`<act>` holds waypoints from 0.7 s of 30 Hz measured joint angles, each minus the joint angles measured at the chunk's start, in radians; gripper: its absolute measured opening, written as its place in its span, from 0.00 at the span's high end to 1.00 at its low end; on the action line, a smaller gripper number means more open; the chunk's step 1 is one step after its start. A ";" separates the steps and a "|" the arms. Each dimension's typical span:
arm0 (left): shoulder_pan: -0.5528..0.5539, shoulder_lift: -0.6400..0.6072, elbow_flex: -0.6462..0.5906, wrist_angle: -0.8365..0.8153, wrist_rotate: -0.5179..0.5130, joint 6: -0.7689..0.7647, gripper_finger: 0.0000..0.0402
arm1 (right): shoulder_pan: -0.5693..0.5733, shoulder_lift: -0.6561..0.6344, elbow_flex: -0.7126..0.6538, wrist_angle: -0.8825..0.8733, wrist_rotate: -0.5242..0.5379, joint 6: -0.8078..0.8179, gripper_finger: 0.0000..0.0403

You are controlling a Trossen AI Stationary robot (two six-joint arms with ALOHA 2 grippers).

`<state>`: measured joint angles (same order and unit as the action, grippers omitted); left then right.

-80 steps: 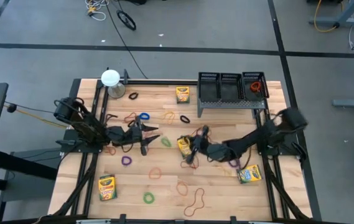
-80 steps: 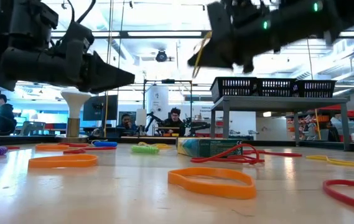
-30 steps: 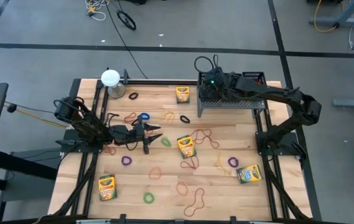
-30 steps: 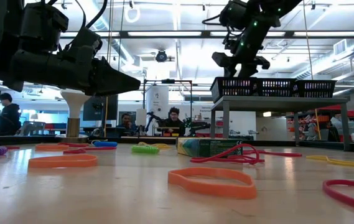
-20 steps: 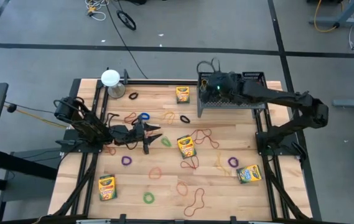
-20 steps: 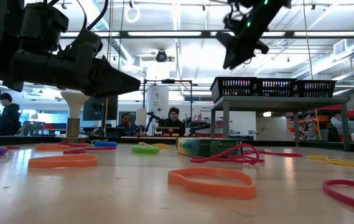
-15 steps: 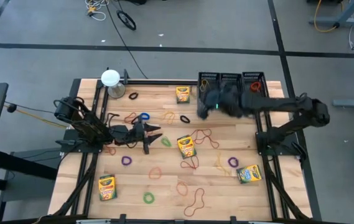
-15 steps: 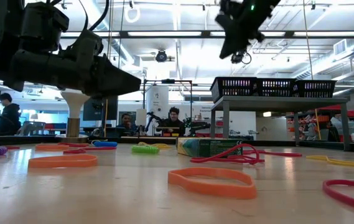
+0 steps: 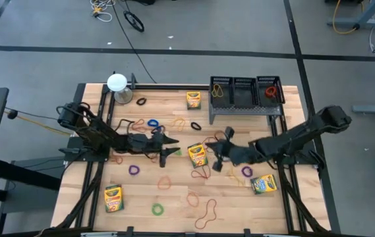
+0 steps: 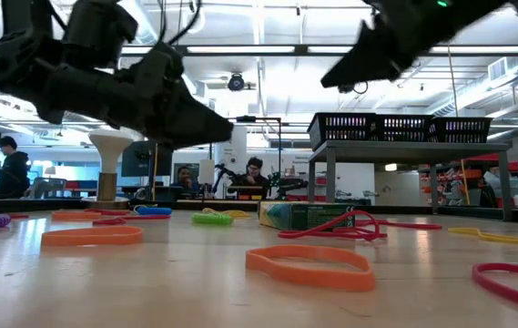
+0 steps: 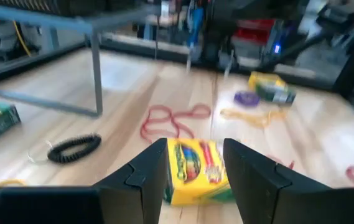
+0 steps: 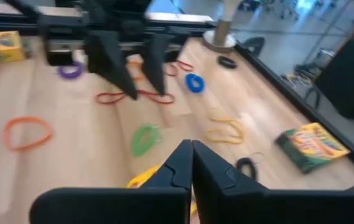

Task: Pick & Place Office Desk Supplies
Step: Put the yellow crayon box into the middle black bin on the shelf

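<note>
A yellow-and-green crayon box (image 9: 197,155) lies flat at the table's middle, with red rubber bands (image 9: 215,144) beside it. My left gripper (image 9: 173,147) is open just left of the box and level with it; in the left wrist view the box (image 11: 196,169) shows beyond the gap between the fingers, untouched. My right gripper (image 9: 215,155) is shut and holds nothing, hovering right of the box above the red bands. Other crayon boxes lie at the far middle (image 9: 193,100), near left (image 9: 113,197) and near right (image 9: 264,184). Coloured rubber bands lie scattered on the wood.
A black wire-mesh rack (image 9: 246,95) stands on legs at the far right, with a yellowish band (image 9: 218,91) in its left compartment and a red one (image 9: 271,92) in its right. A white round-topped object (image 9: 117,83) stands at the far left. People sit beyond the table (image 10: 255,175).
My right gripper has swung from above the rack's left compartment toward the table's near edge and down, stopping right of the middle crayon box. My left gripper has moved a little toward the table's right edge, closer to that box, staying open.
</note>
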<state>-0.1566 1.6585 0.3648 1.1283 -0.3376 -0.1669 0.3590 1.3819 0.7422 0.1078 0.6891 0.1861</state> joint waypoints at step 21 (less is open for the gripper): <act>-0.047 0.000 0.162 -0.325 -0.028 -0.042 0.73 | 0.105 0.000 -0.302 0.213 -0.110 0.234 0.95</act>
<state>-0.2032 1.6585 0.5266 0.8030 -0.3653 -0.2088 0.4641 1.3819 0.4404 0.3205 0.5787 0.4197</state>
